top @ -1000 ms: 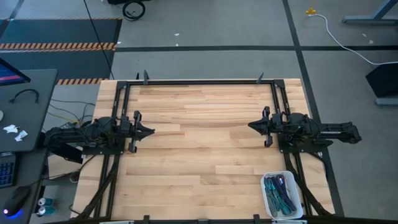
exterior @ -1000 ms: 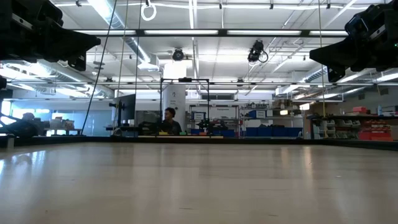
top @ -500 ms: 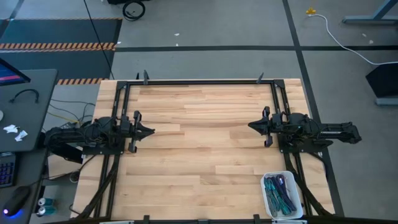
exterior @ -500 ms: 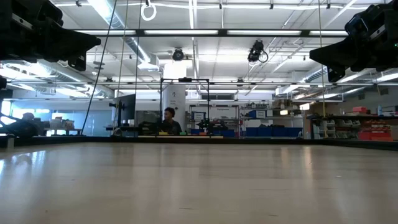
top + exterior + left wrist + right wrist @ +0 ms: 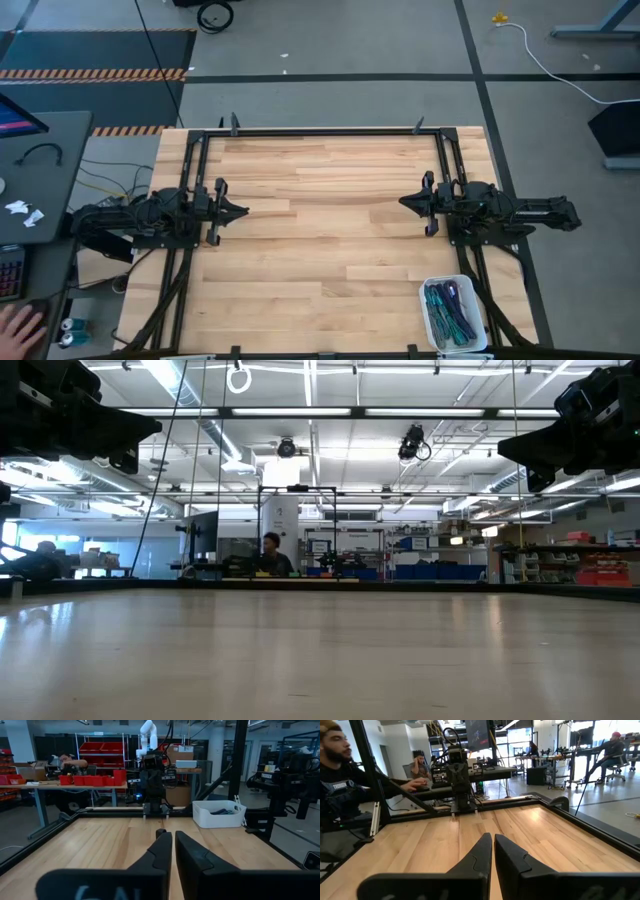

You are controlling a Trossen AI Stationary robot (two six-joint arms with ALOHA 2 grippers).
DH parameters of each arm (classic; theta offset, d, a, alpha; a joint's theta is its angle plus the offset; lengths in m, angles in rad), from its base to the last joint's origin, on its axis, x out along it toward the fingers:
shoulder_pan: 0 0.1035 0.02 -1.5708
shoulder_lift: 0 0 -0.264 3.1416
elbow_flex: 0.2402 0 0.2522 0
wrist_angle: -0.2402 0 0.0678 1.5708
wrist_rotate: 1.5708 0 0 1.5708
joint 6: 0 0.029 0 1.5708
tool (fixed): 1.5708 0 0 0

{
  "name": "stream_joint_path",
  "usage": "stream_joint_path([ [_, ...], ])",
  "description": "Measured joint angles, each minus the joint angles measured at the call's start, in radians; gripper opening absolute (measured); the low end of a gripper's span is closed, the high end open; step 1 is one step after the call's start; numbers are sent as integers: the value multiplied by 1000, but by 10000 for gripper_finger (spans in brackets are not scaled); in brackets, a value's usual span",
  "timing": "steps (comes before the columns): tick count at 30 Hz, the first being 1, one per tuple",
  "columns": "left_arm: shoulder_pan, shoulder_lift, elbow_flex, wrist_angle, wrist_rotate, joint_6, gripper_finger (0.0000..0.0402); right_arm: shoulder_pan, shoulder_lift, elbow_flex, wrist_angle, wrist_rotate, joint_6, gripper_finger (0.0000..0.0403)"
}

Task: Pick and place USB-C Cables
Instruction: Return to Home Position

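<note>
Person's hand far left, on side desk, off table. Left gripper over left part of wooden table, raised off surface, fingers pressed together, nothing between them, pointing toward centre. Right gripper opposite, facing it, well apart, fingers likewise together, empty. USB-C cables, teal, green and purple bundles, piled in white bin at table corner on right arm's side, near its base.

Teal and purple USB-C cables lie heaped in the white bin.
</note>
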Motion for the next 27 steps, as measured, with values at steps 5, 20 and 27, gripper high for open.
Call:
stream_joint_path([
  [5,0,0,0,0,0,0,36,0,0,0,0,0,0,27],
  [20,0,0,0,0,0,0,27,0,0,0,0,0,0,27],
  [27,0,0,0,0,0,0,36,0,0,0,0,0,0,27],
])
